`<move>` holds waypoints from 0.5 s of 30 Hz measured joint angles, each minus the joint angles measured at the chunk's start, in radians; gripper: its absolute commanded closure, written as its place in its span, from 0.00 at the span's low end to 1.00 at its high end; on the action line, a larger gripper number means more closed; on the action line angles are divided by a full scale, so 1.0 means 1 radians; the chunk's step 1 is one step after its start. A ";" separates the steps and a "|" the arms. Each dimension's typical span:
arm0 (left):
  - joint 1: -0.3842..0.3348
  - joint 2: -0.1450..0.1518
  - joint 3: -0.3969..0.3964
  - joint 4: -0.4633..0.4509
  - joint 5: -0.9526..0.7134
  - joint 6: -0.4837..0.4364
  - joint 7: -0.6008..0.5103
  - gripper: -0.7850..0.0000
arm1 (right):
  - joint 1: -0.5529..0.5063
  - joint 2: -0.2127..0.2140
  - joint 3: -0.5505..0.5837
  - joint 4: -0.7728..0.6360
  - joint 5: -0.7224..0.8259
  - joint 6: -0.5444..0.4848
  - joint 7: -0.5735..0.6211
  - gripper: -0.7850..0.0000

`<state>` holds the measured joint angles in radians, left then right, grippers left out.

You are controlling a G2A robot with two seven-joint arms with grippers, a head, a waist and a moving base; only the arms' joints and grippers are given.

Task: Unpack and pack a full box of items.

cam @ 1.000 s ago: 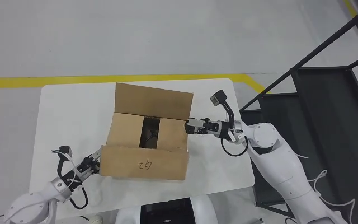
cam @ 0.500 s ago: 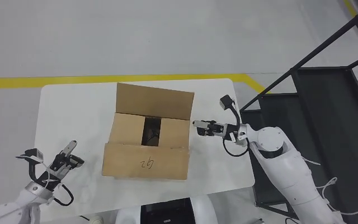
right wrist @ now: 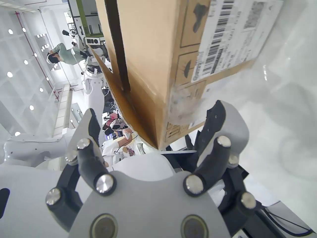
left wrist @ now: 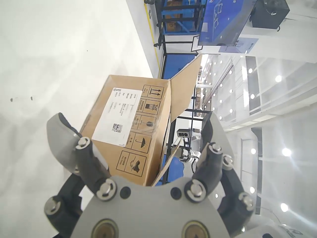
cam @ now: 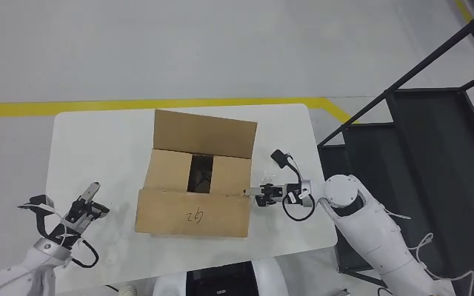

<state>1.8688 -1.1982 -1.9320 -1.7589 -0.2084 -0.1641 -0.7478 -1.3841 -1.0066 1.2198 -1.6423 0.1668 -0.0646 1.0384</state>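
The right pincer (right wrist: 154,115) is wide open by the near right corner of the box (cam: 192,214) — the corner pokes in between its fingers, but they do not squeeze it. The left pincer (cam: 95,200) is open too, holding nothing, well away from the box. The box sits in the middle of the table (cam: 96,140), flaps open.

My top camera looks down over the whole counter (cam: 89,140). Both wrist cameras face the box (cam: 194,216) from opposite ends: the left from farther off, the right close.
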 measured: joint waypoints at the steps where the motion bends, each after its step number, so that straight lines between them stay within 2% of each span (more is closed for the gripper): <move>1: -0.005 0.000 0.008 0.003 0.006 0.002 0.002 0.00 | 0.009 -0.002 -0.007 0.004 0.011 0.000 -0.003 0.00; 15: -0.056 0.003 0.077 0.024 0.003 0.026 0.035 0.00 | 0.201 -0.045 -0.104 0.116 0.177 0.016 -0.057 0.00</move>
<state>1.8128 -1.1954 -1.8553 -1.7350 -0.2051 -0.1382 -0.7124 -1.1832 -1.0512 1.1155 -1.5259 0.3441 -0.0482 0.9819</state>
